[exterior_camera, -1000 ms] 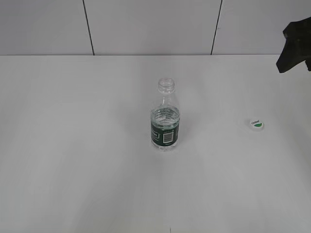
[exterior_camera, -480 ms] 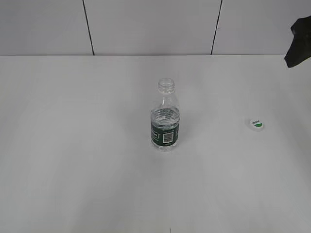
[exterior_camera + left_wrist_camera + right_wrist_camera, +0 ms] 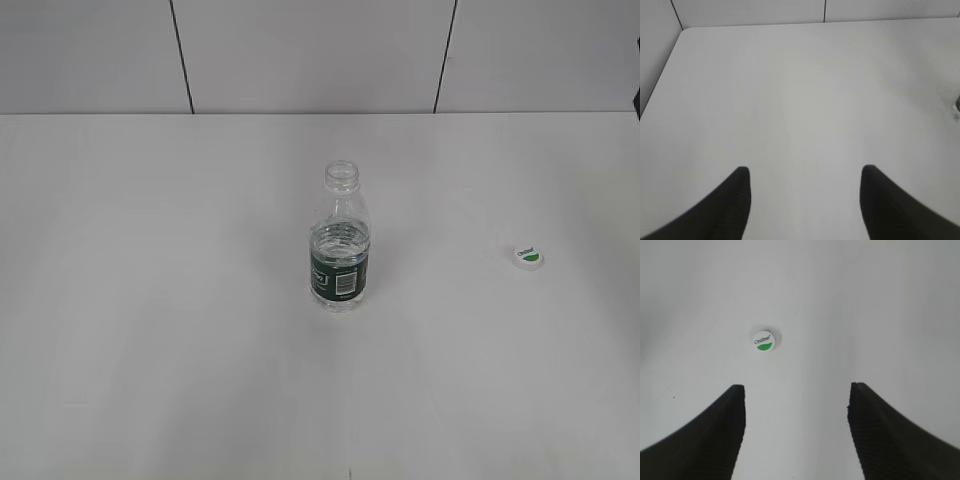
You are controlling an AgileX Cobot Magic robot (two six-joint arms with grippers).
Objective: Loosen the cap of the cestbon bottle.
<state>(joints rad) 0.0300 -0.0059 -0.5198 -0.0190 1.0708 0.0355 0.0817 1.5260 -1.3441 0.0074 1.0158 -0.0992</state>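
The uncapped cestbon bottle (image 3: pixel 340 243) is standing mid-table (image 3: pixel 150 300), its cap (image 3: pixel 529 257) lying well right; left gripper (image 3: pixel 802 172) and right gripper (image 3: pixel 796 390) are hanging spread wide, holding nothing.

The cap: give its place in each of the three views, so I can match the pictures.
Exterior view: the cap lies on the table, right of the cestbon bottle, apart from it.
Left wrist view: not in it.
Right wrist view: above and left of centre, beyond the open right gripper.
Shared landmark: the white table.
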